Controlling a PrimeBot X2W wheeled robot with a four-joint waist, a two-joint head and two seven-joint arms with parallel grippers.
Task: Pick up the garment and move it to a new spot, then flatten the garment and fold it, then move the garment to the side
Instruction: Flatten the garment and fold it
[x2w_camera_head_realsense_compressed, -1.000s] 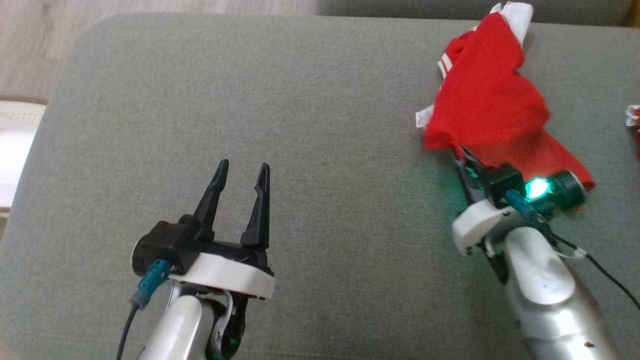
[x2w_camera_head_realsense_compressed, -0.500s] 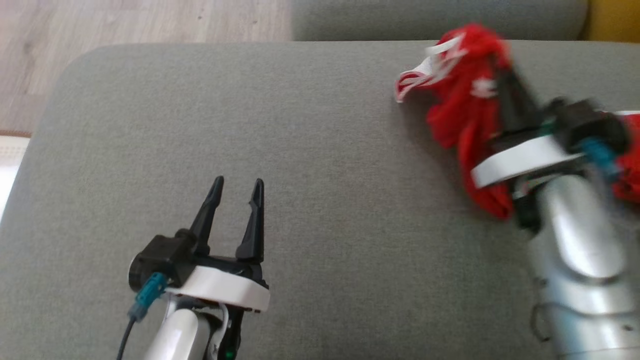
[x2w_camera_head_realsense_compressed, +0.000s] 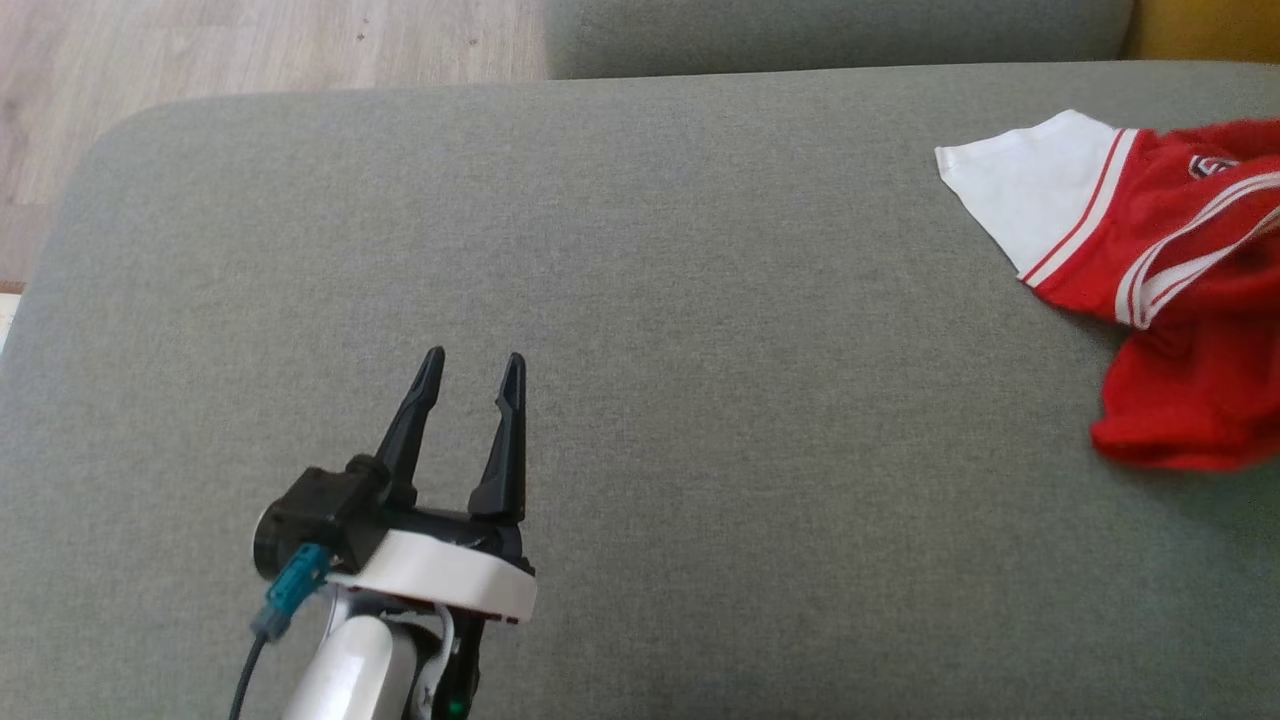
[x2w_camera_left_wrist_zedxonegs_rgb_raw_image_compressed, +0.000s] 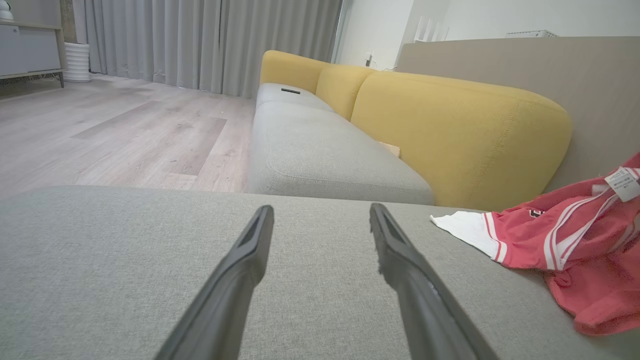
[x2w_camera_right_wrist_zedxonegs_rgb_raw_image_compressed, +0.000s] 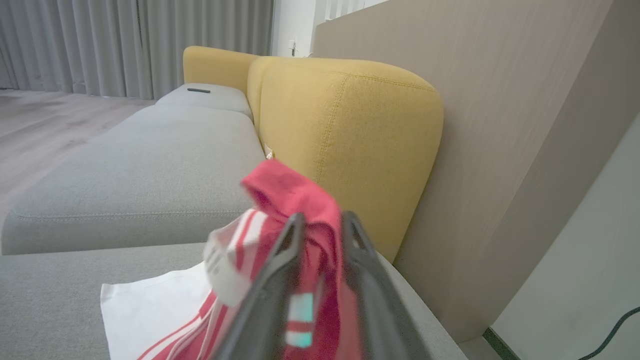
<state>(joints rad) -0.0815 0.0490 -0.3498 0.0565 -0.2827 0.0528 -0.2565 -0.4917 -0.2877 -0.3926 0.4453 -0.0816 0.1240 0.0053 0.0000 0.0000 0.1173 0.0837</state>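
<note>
The garment (x2w_camera_head_realsense_compressed: 1180, 300) is red with white stripes and a white sleeve, and it lies crumpled at the right edge of the grey seat cushion (x2w_camera_head_realsense_compressed: 700, 300). In the left wrist view the garment (x2w_camera_left_wrist_zedxonegs_rgb_raw_image_compressed: 575, 250) lies to the right of my left gripper (x2w_camera_left_wrist_zedxonegs_rgb_raw_image_compressed: 321, 210). That left gripper (x2w_camera_head_realsense_compressed: 473, 358) hovers open and empty over the cushion's lower left, far from the cloth. In the right wrist view my right gripper (x2w_camera_right_wrist_zedxonegs_rgb_raw_image_compressed: 323, 217) has its fingers close together, with a raised fold of the garment (x2w_camera_right_wrist_zedxonegs_rgb_raw_image_compressed: 295, 195) between them. The cloth there is blurred.
A yellow backrest (x2w_camera_right_wrist_zedxonegs_rgb_raw_image_compressed: 345, 125) stands just behind the garment, with a beige wall panel (x2w_camera_right_wrist_zedxonegs_rgb_raw_image_compressed: 500, 100) to its right. A second grey seat cushion (x2w_camera_head_realsense_compressed: 830, 30) adjoins at the back. Wooden floor (x2w_camera_head_realsense_compressed: 250, 50) lies beyond the cushion's far left corner.
The head camera has shifted. My right arm has swung right, out of the head view, and the garment has gone from a lifted bunch to lying at the cushion's right edge. The left gripper is still.
</note>
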